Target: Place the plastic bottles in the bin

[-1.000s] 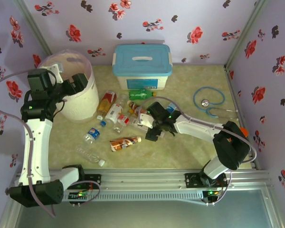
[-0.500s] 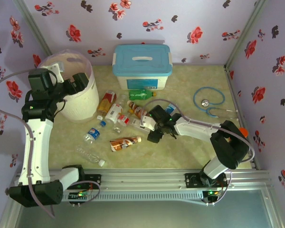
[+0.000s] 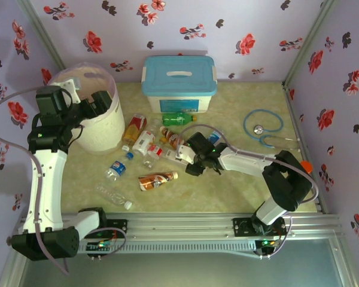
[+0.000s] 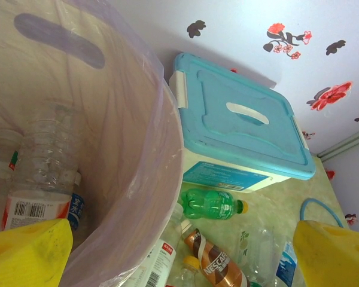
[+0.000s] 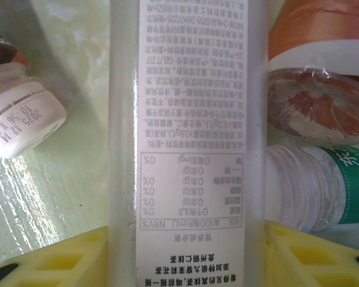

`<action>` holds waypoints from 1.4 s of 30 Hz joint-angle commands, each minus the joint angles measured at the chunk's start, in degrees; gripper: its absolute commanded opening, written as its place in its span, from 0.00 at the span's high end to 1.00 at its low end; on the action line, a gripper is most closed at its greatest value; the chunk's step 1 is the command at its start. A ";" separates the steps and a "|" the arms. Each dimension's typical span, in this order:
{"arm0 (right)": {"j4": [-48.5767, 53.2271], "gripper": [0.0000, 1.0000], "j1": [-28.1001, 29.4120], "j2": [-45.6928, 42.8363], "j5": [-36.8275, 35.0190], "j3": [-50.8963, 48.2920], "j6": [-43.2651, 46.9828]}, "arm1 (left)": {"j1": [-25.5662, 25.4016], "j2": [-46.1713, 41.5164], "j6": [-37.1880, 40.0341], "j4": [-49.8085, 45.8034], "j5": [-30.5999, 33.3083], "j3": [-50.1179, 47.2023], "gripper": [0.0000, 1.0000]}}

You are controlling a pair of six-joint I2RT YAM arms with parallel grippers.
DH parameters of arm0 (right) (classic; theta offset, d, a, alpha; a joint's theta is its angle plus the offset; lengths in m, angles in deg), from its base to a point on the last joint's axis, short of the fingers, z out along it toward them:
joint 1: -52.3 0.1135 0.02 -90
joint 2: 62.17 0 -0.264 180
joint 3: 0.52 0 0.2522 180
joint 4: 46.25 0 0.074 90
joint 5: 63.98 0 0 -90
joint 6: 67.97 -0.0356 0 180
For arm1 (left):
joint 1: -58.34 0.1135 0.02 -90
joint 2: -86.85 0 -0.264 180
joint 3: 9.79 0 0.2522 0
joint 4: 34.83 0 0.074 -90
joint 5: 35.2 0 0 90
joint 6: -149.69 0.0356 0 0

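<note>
Plastic bottles point(image 3: 145, 143) are seen from above scattered beside the bin point(image 3: 102, 128), with the left claw point(image 3: 103, 103) held over its rim. At the left wrist, that claw is spread wide, and a clear bottle point(image 4: 48, 155) is seen in the bin. At the right wrist, a white-label bottle point(image 5: 188, 119) is pinched by the right claw point(image 5: 188, 260).

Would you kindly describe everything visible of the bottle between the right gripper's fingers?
The bottle is clear-looking plastic, wrapped in a white label of printed text with a nutrition grid. It lies on the pale table, other bottles close beside it, and the yellow fingers of the right gripper press its sides.
</note>
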 commanded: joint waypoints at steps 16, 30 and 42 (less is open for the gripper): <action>-10.27 0.49 -1.70 -21.62 -5.90 -4.31 -8.63 | -13.23 1.17 -6.30 7.84 -0.56 4.16 0.05; -38.19 0.49 -0.74 -23.31 -20.61 -8.44 -18.32 | -35.27 18.69 -17.08 28.56 -0.82 2.40 0.00; -48.69 0.49 0.76 -22.42 -13.46 -11.23 -19.51 | -38.79 25.48 -22.08 39.28 -0.73 1.11 0.09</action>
